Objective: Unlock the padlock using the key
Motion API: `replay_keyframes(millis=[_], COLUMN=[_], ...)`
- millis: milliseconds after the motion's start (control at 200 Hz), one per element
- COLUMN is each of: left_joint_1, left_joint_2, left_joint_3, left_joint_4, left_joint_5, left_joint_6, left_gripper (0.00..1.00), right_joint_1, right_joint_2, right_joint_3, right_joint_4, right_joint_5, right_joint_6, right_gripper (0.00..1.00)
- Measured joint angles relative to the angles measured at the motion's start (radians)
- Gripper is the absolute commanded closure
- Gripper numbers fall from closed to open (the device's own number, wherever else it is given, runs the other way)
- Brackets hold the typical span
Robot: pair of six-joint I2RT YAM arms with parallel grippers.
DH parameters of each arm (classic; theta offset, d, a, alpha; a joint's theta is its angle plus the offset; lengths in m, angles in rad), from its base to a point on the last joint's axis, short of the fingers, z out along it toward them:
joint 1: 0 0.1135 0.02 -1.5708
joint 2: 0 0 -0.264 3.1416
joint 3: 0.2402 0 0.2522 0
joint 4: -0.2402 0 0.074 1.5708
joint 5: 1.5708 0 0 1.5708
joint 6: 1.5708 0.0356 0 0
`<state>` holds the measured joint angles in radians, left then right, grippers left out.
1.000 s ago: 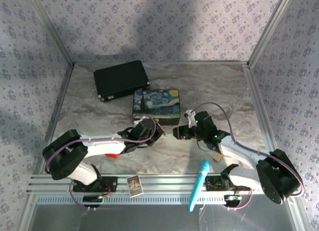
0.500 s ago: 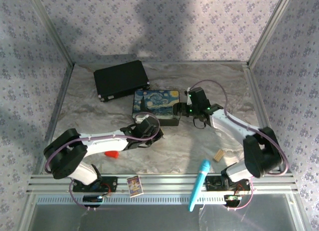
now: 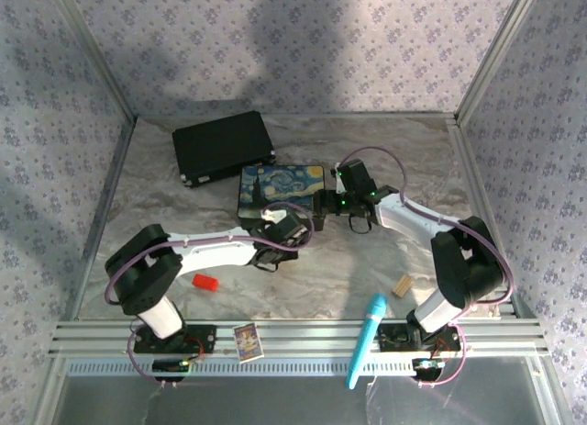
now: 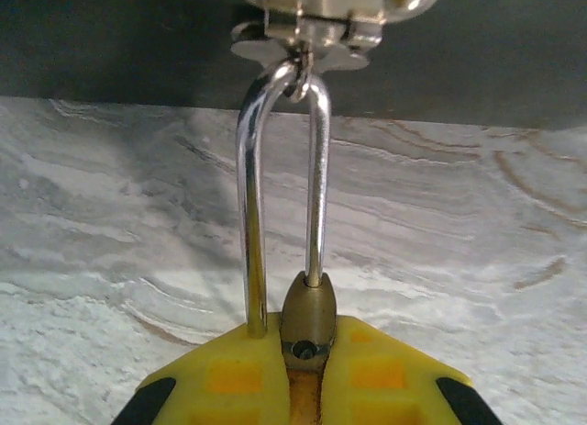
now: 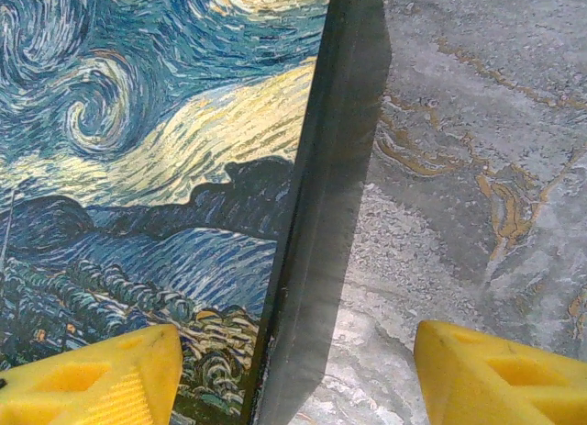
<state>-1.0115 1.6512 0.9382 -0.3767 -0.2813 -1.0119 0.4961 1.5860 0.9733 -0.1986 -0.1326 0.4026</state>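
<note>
Well, my left hand (image 4: 307, 393) clamped the tiny brass silver-shackled padlock (image 4: 307, 317); my right hand (image 5: 295, 379) stood open astride the edge of the painted tin box (image 5: 138, 168).

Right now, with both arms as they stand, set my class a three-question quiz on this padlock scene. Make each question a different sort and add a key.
1. True or false: the left gripper is shut on the padlock.
2. The padlock's shackle is: A) looped through the hasp of the painted tin box; B) lying loose; C) out of sight.
3. The right gripper is open. What lies between its fingers?
Key: 1 true; 2 A; 3 the painted tin box's edge.
</note>
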Motion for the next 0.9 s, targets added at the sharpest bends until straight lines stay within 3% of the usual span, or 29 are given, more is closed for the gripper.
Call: replay_keyframes(millis=[435,650,899], left_joint_1=[-0.045,-0.096,-0.140], left_joint_2=[0.099,0.150,0.194], left_joint_3=[0.082,0.123,0.166], left_joint_4=[-0.159,-0.257,-0.349], left_joint_5=[-0.143,-0.212,-0.289], left_joint_6=[0.016,0.005,-0.010], left_gripper=[0.72,0.72,0.82], right_joint_1=[0.000,0.000,-0.008], right_joint_2=[0.029,0.032,0.031], right_joint_3=[0.000,0.000,-0.013], right_joint_4=[0.053,0.066,0.088], right_joint_5=[-0.040,-0.040,-0.052], right_joint_6=[0.002,0.005,0.024], right_gripper=[0.32,0.32,0.32])
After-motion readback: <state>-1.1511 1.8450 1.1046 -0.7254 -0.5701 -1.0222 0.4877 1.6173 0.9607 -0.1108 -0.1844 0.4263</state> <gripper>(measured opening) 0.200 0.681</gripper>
